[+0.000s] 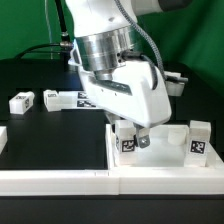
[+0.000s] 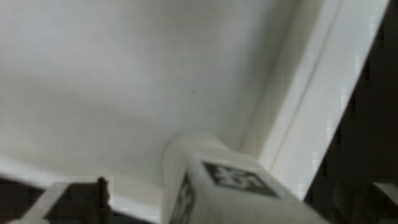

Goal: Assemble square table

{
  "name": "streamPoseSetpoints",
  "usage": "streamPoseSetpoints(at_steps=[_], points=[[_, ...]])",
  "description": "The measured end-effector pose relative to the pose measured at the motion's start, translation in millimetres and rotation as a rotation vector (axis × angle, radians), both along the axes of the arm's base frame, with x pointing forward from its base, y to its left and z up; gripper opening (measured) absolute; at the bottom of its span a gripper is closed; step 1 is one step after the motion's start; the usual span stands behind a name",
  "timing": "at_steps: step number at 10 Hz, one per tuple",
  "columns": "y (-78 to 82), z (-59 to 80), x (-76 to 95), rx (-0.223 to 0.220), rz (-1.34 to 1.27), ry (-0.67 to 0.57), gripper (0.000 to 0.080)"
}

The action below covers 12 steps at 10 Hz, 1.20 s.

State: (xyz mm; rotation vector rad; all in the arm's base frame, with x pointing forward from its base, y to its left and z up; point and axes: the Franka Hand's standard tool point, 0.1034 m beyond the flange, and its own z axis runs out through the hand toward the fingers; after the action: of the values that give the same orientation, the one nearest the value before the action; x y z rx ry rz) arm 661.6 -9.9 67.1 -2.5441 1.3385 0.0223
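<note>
While the gripper (image 1: 132,139) is held with jaws wide apart around one upright leg (image 1: 126,146), gripping nothing, a second leg (image 1: 199,142) is seen upright on the tabletop (image 1: 165,168); two more legs (image 1: 22,101) (image 1: 55,98) are laid on the black table (image 1: 50,140).

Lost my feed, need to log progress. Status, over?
Gripper open over corner leg. Corner leg and second leg upright on tabletop. Loose legs on table. Nothing blocking.

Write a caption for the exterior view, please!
Robot arm hangs over a tagged leg standing on the white tabletop; two loose legs lie on the black table.
</note>
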Motion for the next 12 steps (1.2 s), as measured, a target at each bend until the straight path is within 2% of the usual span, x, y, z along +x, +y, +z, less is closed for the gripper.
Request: streamPoseSetpoints(at_steps=[1,5,7,8,10,11,12], points=[[0.6,4.2,1.0,-0.015,0.156,-0.013,0.0642],[-0.5,2.7,1.5,-0.045,0.380,-0.075,0.0649],[3.3,10.1,6.9,-0.128,0.695,-0.106,0.0649],[3.2,9.0,6.3,-0.120,0.658,-0.103,0.0649],[3.2,9.0,6.3,-0.119,0.645,-0.100,0.0383],[2.3,9.0,6.3,-0.112,0.572,-0.084,0.0308],[2.1,9.0,6.3,-0.105,0.497,-0.069,0.0308]])
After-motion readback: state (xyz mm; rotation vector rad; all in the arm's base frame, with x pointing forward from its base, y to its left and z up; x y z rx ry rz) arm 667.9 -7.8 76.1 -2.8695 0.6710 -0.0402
